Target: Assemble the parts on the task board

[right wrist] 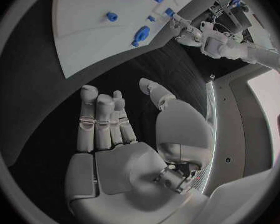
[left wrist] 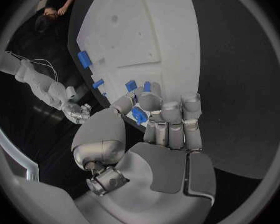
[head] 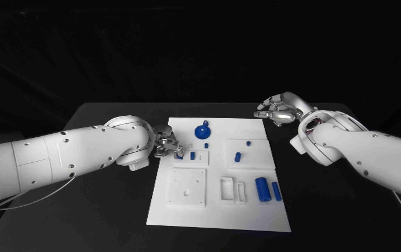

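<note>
Your black bench (head: 100, 205) carries the white board (head: 219, 205) at its middle. Your left robot hand (head: 166, 143) pinches a blue part (left wrist: 139, 115) at the board's left edge. Your right robot hand (head: 280, 110) hovers empty, fingers spread, off the far right corner.

No text, label or number can be read — not on the task board (head: 219, 217).

A black table (head: 109, 205) stands in a dark room; the wall behind it is black. No floor, window or lamp can be made out.
</note>
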Controlling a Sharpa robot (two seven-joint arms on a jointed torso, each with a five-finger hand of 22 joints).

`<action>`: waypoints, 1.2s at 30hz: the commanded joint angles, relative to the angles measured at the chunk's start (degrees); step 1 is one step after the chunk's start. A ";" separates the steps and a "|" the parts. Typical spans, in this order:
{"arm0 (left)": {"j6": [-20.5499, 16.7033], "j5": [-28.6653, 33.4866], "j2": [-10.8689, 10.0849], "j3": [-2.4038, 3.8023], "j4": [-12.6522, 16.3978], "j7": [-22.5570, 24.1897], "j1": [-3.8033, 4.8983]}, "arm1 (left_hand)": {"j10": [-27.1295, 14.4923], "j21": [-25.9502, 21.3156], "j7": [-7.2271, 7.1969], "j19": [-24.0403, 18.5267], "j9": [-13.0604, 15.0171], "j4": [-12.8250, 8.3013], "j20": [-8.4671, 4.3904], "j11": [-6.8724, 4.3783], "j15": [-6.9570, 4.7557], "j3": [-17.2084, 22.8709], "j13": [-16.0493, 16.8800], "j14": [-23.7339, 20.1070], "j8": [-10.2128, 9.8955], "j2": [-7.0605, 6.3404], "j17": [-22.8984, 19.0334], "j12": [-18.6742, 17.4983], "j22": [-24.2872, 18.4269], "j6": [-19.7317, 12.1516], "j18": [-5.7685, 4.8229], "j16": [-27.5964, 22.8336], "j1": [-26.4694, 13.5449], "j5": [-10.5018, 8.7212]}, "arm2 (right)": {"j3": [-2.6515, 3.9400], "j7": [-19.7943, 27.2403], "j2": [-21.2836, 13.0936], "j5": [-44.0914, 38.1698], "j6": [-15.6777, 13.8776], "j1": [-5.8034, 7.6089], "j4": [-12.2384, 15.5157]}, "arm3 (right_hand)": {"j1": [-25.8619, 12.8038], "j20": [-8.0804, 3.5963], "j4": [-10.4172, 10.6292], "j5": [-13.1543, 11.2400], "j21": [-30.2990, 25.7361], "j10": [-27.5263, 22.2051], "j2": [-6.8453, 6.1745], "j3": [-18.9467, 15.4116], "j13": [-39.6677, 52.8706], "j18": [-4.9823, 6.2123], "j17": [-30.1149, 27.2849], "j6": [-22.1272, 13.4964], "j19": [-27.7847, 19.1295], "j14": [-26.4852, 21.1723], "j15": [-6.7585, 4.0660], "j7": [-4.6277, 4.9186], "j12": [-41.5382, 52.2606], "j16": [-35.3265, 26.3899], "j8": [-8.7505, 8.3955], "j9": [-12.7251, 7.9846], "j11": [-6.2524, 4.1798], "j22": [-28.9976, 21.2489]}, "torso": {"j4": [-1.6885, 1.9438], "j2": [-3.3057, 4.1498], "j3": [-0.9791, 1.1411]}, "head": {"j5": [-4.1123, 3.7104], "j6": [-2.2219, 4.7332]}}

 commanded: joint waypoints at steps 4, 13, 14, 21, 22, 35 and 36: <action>2.43 0.17 0.39 -0.14 -0.01 -0.48 -0.23 | -0.36 0.30 -3.88 0.35 0.11 -0.79 -6.01 -0.82 -2.50 3.68 0.06 2.19 0.34 0.22 0.09 0.25 0.94 7.68 0.93 0.26 -0.76 0.33 | 0.03 0.24 -0.05 -0.04 0.22 -0.01 0.12 | -0.31 -0.06 0.18 0.24 -0.30 -0.15 -0.14 -0.21 -0.10 2.47 -0.07 -0.04 0.31 0.28 -0.29 0.34 0.26 -0.01 -0.20 -0.08 0.33 0.89 | -0.02 0.00 0.01 | -0.01 -0.06; 2.88 0.17 0.38 -0.14 -0.03 -0.39 -0.23 | -0.24 0.46 -4.07 0.52 0.22 -0.39 -6.00 -0.99 -2.49 3.44 0.26 2.36 0.83 0.37 0.29 0.78 0.88 8.15 0.98 0.60 -1.71 -0.46 | 0.03 0.19 0.00 -0.04 0.25 -0.02 0.03 | -0.29 -0.06 0.18 0.37 -0.31 -0.15 -0.12 -0.20 -0.13 2.47 -0.09 -0.04 0.31 0.28 -0.29 0.33 0.28 -0.01 -0.19 -0.09 0.33 0.89 | 0.03 0.00 0.02 | -0.04 -0.14; 2.85 0.17 0.38 -0.14 -0.04 -0.33 -0.23 | -0.23 0.48 -4.09 0.54 0.23 -0.33 -6.00 -1.01 -2.49 3.41 0.28 2.38 0.87 0.36 0.31 0.83 0.88 8.20 0.98 0.63 -1.76 -0.57 | 0.03 0.18 0.01 -0.04 0.27 -0.02 0.01 | -0.29 -0.06 0.18 0.40 -0.31 -0.15 -0.12 -0.19 -0.14 2.47 -0.09 -0.04 0.31 0.28 -0.29 0.33 0.29 -0.01 -0.19 -0.09 0.33 0.89 | 0.02 0.00 0.02 | -0.03 -0.15; 2.13 0.17 0.44 -0.14 0.07 -0.12 -0.23 | -0.29 0.56 -4.19 0.67 0.24 0.36 -6.02 -1.11 -2.51 3.26 0.42 2.44 1.11 0.50 0.47 1.20 0.81 8.36 1.07 0.83 -2.05 -2.17 | 0.03 0.19 0.03 -0.04 0.28 -0.02 0.01 | -0.30 -0.06 0.20 0.50 -0.31 -0.14 -0.10 -0.19 -0.16 2.47 -0.10 -0.03 0.33 0.30 -0.29 0.33 0.31 0.00 -0.19 -0.09 0.33 0.90 | 0.04 -0.01 0.01 | 0.02 -0.13; 2.08 0.17 0.45 -0.14 0.12 -0.10 -0.23 | -0.29 0.56 -4.19 0.68 0.24 0.38 -6.03 -1.11 -2.51 3.27 0.43 2.45 1.12 0.52 0.47 1.21 0.81 8.37 1.08 0.83 -2.05 -2.18 | 0.03 0.19 0.03 -0.04 0.28 -0.02 0.02 | -0.30 -0.06 0.20 0.51 -0.31 -0.14 -0.10 -0.19 -0.17 2.47 -0.10 -0.03 0.33 0.30 -0.29 0.33 0.31 0.00 -0.19 -0.09 0.33 0.90 | 0.04 -0.01 0.01 | 0.02 -0.13; 0.70 0.17 0.90 -0.14 0.10 0.44 -0.23 | -0.28 0.63 -4.26 0.76 0.27 0.54 -6.06 -1.18 -2.52 3.36 0.49 2.55 1.27 0.77 0.55 1.39 0.81 8.52 1.14 0.96 -1.98 -2.25 | 0.03 0.22 -0.01 -0.05 0.27 -0.02 0.02 | -0.32 -0.06 0.21 0.62 -0.31 -0.14 -0.10 -0.21 -0.20 2.47 -0.11 -0.03 0.35 0.31 -0.29 0.33 0.34 0.01 -0.18 -0.09 0.33 0.90 | 0.00 0.00 0.02 | -0.07 -0.19; 0.68 0.17 0.94 -0.14 0.10 0.45 -0.23 | -0.29 0.64 -4.27 0.77 0.27 0.56 -6.06 -1.19 -2.52 3.37 0.50 2.56 1.28 0.81 0.56 1.40 0.81 8.53 1.15 0.97 -1.98 -2.24 | 0.03 0.22 -0.01 -0.05 0.27 -0.02 0.03 | -0.32 -0.06 0.21 0.63 -0.31 -0.14 -0.10 -0.21 -0.20 2.47 -0.11 -0.03 0.35 0.31 -0.29 0.33 0.34 0.01 -0.18 -0.09 0.33 0.90 | 0.00 0.00 0.03 | -0.07 -0.20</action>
